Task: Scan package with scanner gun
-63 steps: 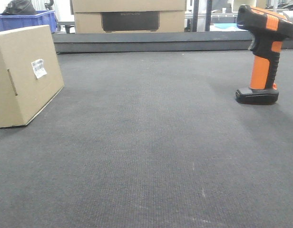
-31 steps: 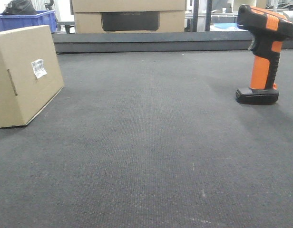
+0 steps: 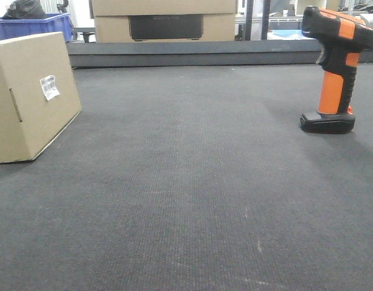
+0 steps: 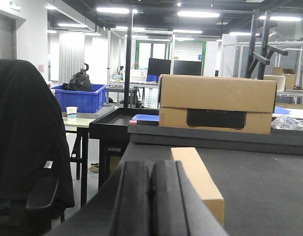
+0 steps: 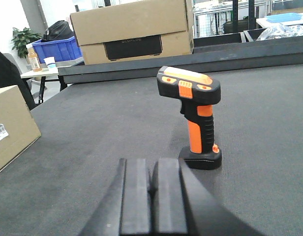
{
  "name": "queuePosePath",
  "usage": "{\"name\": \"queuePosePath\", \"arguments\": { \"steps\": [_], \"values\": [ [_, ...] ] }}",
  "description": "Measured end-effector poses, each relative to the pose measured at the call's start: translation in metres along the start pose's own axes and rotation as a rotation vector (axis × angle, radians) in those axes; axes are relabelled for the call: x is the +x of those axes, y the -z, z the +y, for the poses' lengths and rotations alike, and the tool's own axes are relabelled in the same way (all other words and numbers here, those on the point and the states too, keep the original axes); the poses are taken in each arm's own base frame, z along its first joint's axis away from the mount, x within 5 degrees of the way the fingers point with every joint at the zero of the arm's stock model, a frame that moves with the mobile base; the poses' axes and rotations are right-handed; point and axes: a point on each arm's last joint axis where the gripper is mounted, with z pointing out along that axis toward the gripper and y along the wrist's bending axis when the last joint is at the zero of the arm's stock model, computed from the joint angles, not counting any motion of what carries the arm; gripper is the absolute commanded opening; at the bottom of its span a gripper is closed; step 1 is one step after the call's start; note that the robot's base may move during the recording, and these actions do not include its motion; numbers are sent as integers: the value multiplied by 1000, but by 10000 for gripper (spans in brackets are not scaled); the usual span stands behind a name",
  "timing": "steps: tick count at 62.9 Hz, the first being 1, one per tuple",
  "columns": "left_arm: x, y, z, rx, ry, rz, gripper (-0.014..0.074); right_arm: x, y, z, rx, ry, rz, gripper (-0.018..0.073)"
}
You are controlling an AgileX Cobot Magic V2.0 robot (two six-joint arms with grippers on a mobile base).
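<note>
The package (image 3: 32,94), a plain brown cardboard box with a small white barcode label and a narrow slot, stands at the table's left; the left wrist view catches its top edge (image 4: 196,177), the right wrist view its corner (image 5: 11,125). The scanner gun (image 3: 335,66) stands upright on its flat black base at the right, black head with orange stripe, orange handle. In the right wrist view the scanner gun (image 5: 196,118) is just ahead and right of my right gripper (image 5: 154,169), which is shut and empty. My left gripper (image 4: 150,169) is shut and empty, left of the package.
A larger cardboard box (image 3: 165,21) with a dark rectangular panel sits behind the raised back ledge (image 3: 192,51). A blue bin (image 3: 35,25) stands at the back left. Dark grey mat (image 3: 186,182) covers the table. Off the left edge are a black chair (image 4: 23,147) and a side table.
</note>
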Motion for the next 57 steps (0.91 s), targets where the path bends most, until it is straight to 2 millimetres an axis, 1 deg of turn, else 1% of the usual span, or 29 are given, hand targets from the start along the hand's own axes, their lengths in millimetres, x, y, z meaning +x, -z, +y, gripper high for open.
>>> {"name": "queuePosePath", "arguments": {
  "steps": [11, 18, 25, 35, 45, 57],
  "values": [
    [0, 0, 0, 0, 0, 0, -111, 0, 1, 0, 1, 7, -3, -167],
    [0, 0, 0, 0, 0, 0, -111, 1, 3, -5, 48, 125, -71, -167],
    [0, 0, 0, 0, 0, 1, -111, 11, 0, -11, 114, 172, -126, -167],
    [0, 0, 0, -1, -2, 1, -111, 31, -6, -22, 210, 181, -130, -167],
    [0, 0, 0, -1, -2, 1, -111, 49, -10, -28, 231, 170, -126, -167],
    [0, 0, 0, -1, -2, 1, -111, 52, -11, -28, 230, 152, -114, -167]
  ]
}}
